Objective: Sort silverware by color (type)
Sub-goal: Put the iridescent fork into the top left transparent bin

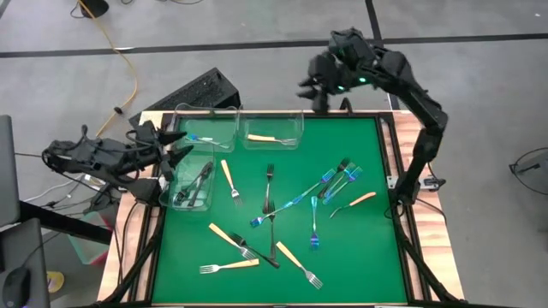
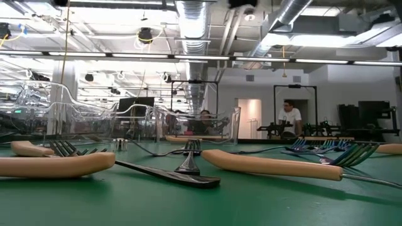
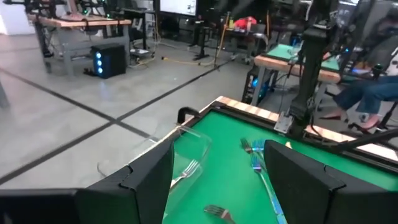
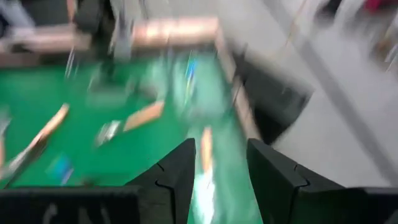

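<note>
So the green mat point(image 1: 360, 257) has three clear bins along its far-left part. The far-left corner bin point(image 1: 205, 127) has one blue fork point(image 1: 202, 138) in it. The bin point(image 1: 272, 130) just beside it along the far edge holds one tan-handled fork point(image 1: 261, 138). The third bin point(image 1: 193, 182), on the left edge, has dark forks point(image 1: 199, 182) in it, looks like two or three but they overlap so I can't count them properly.

Loose on the mat I count about five tan-handled forks: one point(image 1: 229, 180) next to the left-edge bin, three down near the front edge ( point(image 1: 231, 239), point(image 1: 229, 267), point(image 1: 299, 264)), and one point(image 1: 356, 203) toward the right edge. Roughly four blue ones are bunched right of centre point(image 1: 336, 181), plus one point(image 1: 314, 224) pointing toward the front. Around three dark forks point(image 1: 270, 205) lie through the middle, crossing each other.

The left gripper point(image 1: 175, 147) hangs over the left edge between the corner bin and the left-edge bin, fingers spread wide with nothing in them. The right gripper point(image 1: 310, 85) is up past the far edge, above the floor near the second bin; its wrist view is smeared, the fingers stand partly apart and I can't tell whether they're holding anything.
</note>
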